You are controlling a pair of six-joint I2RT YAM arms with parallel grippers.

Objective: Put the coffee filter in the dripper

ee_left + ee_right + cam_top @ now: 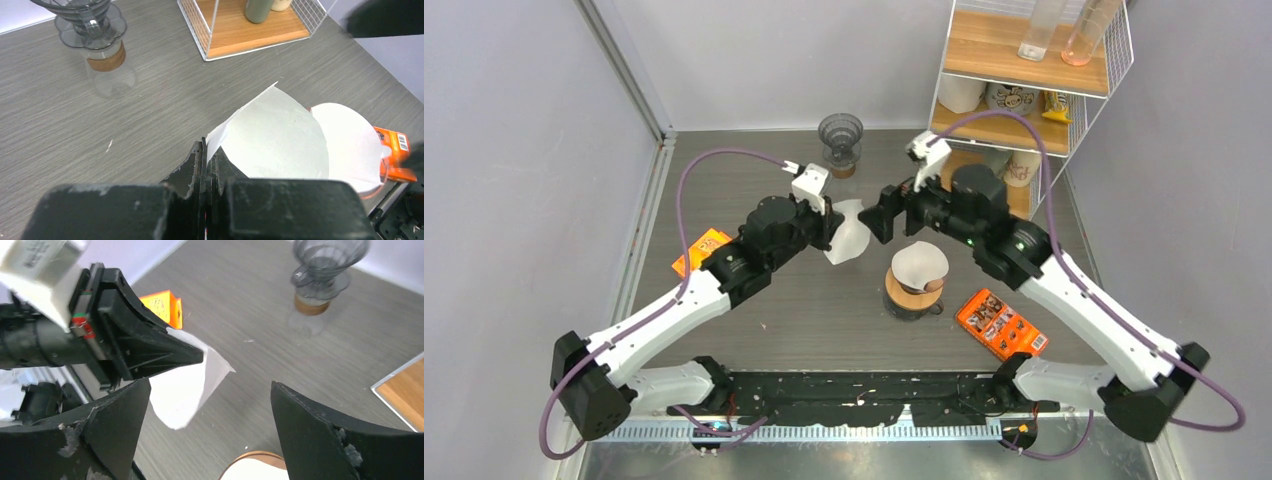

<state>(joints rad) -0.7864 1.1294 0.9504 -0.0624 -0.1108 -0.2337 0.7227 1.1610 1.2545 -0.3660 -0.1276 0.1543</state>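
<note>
Grey woodgrain table (824, 320) — pale lilac walls (524, 150).

High view looking down, two close wrist views, all sharing dripper (841, 138)

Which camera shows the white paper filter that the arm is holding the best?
The left wrist camera. There the coffee filter fills the middle, fan-shaped, pinched at its corner by the shut left tool. The top camera shows it small, from far above. The right wrist camera shows only part, behind the left tool's tip.
</note>
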